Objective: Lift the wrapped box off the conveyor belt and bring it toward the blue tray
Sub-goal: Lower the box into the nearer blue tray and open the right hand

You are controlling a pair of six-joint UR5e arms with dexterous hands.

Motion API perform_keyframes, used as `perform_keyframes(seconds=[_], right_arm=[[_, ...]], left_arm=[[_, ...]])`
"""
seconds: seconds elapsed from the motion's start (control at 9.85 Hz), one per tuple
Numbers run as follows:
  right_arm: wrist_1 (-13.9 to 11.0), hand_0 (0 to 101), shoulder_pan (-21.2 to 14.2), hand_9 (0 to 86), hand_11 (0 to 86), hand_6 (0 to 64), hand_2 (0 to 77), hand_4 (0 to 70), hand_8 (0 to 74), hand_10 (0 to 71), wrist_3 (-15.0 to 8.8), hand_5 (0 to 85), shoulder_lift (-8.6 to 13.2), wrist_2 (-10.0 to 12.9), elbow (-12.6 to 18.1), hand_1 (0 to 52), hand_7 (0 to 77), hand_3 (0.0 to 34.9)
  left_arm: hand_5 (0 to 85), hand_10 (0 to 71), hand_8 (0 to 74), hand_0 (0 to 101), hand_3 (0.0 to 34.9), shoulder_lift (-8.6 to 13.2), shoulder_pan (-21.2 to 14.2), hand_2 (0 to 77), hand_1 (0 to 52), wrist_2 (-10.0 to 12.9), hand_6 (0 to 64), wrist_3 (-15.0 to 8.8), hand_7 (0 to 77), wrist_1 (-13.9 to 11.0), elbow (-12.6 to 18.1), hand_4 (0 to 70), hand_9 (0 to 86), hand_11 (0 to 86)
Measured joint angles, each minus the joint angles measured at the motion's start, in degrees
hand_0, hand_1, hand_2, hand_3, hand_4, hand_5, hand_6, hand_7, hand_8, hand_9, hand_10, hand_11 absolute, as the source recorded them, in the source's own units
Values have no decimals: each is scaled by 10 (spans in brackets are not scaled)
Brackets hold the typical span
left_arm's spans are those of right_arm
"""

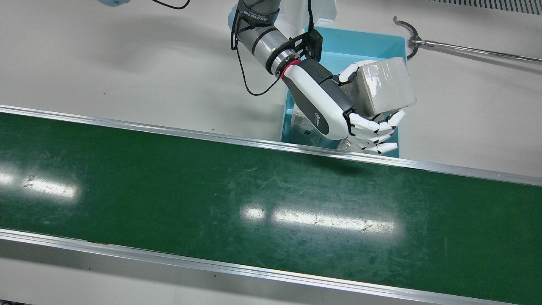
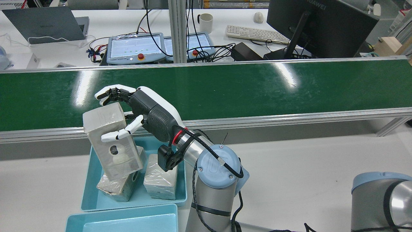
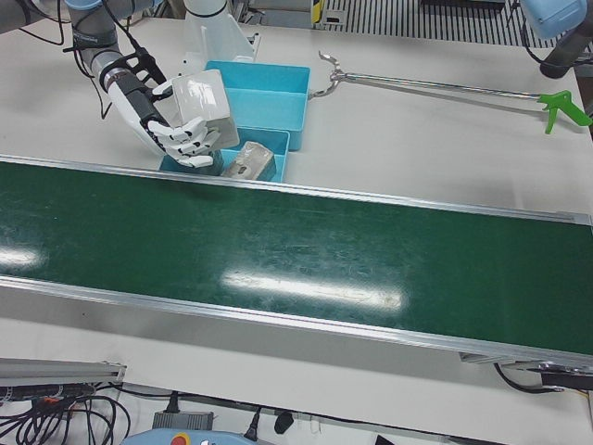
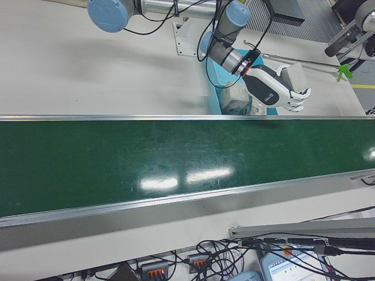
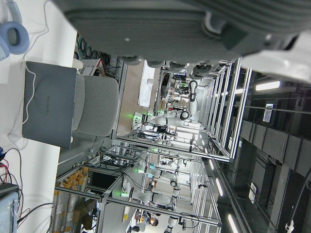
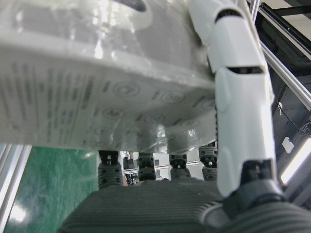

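One wrapped box [image 1: 383, 87] in right hand [image 1: 334, 108], above tray [image 1: 360, 39]

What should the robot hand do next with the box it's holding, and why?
Probably lower it gently. The hand grips the wrapped box tilted, already over the blue tray. Two other boxes sit inside, so it should aim for the bare floor beside them.

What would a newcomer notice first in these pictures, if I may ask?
The right hand grips a wrapped box in the air above the blue tray, just beside the belt. The long green conveyor belt runs glossy and bare across the front view. Another wrapped box stands in that tray.
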Motion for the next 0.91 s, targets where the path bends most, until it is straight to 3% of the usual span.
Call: perform_keyframes(seconds=[0.1, 0.2, 0.3, 0.41, 0.51, 0.61, 0.81, 0.91], right_arm=[[0, 552, 0, 273, 316, 65, 327, 213, 11, 491, 0, 344, -4, 0, 9, 5, 480, 146], [-1, 552, 0, 273, 316, 65, 327, 213, 11, 491, -1, 344, -10, 0, 19, 5, 480, 146], [-2, 518, 0, 16, 164, 76, 224, 196, 0, 327, -1, 360, -17, -1, 28, 196, 207, 206], [-2, 518, 0, 16, 164, 76, 224, 196, 0, 327, -1, 360, -26, -1, 40, 196, 207, 206], [-3, 520, 0, 49, 22, 76, 202, 185, 0, 76, -1, 365, -36, -1, 55, 196, 273, 273], [-4, 521, 3, 49, 11, 71, 207, 196, 0, 0, -1, 365, -49, -1, 74, 180, 267, 279], [-7, 521, 30, 49, 11, 71, 218, 196, 0, 0, 0, 365, -81, -7, 121, 180, 267, 282], [-13, 521, 59, 49, 11, 71, 218, 196, 0, 0, 1, 365, -98, -20, 142, 180, 267, 282]], left_arm=[[11, 5, 0, 0, 0, 0, 0, 5, 0, 0, 5, 0, 0, 0, 0, 0, 0, 0], [11, 5, 0, 0, 0, 0, 0, 5, 0, 0, 0, 0, 5, 0, 0, 0, 0, 0], [11, 0, 0, 0, 0, 0, 0, 5, 0, 0, 5, 0, 0, 0, 0, 0, 0, 0], [11, 0, 0, 0, 0, 0, 0, 5, 0, 0, 5, 0, 0, 0, 0, 0, 0, 0], [11, 5, 0, 0, 0, 0, 0, 5, 0, 0, 0, 0, 0, 0, 0, 0, 0, 0], [11, 5, 0, 0, 0, 0, 0, 5, 0, 0, 0, 0, 0, 0, 0, 0, 0, 0], [11, 5, 0, 0, 0, 0, 0, 5, 0, 0, 0, 0, 0, 0, 0, 0, 0, 0], [11, 5, 0, 0, 0, 0, 0, 5, 0, 0, 0, 0, 5, 0, 0, 0, 0, 0]])
